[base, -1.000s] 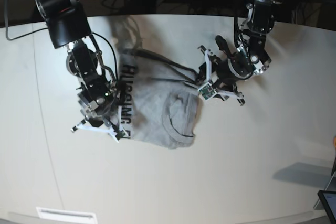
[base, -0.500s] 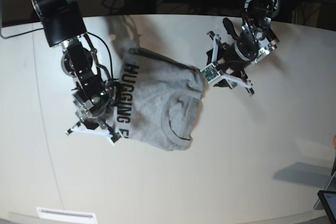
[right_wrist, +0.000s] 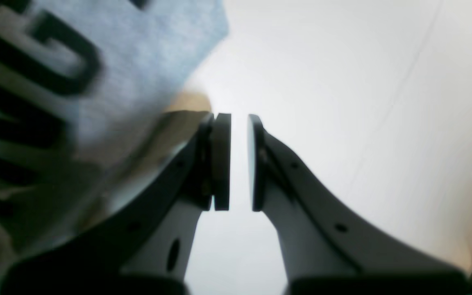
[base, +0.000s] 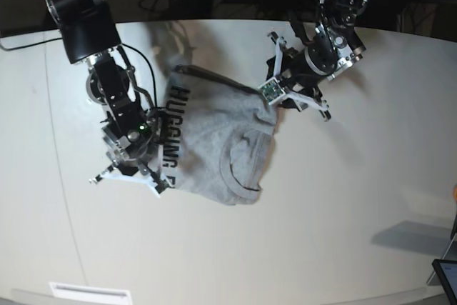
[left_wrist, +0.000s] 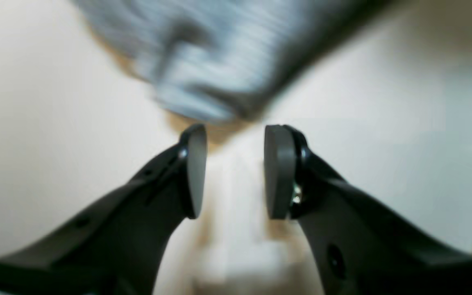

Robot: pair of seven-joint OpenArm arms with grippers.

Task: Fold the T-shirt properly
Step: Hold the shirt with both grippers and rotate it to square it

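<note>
Here I note the heather-grey cotton T-shirt [base: 214,144] lying crumpled in a partly folded heap on the pale, smooth tabletop [base: 321,212], towards the far half of it. Black block capitals run along the shirt's edge nearest the right arm, and the dark neckline curve faces up near the heap's middle.

The right gripper [right_wrist: 239,162] sits just beside the lettered edge of the T-shirt. From its wrist camera I see the 2 jaws nearly together, a narrow slit of bare table showing between the pads, and no cloth in that slit. Grey fabric with blurred black lettering fills the area beside 1 finger; whether it touches that finger I cannot tell.

The left gripper [left_wrist: 234,172] hangs at the opposite side of the T-shirt, by its far corner. Its jaws stand partly apart with only table visible between the grey pads [left_wrist: 277,172]. Nothing is gripped. Blurred grey cloth lies just beyond the fingertips in the left wrist view.
</note>
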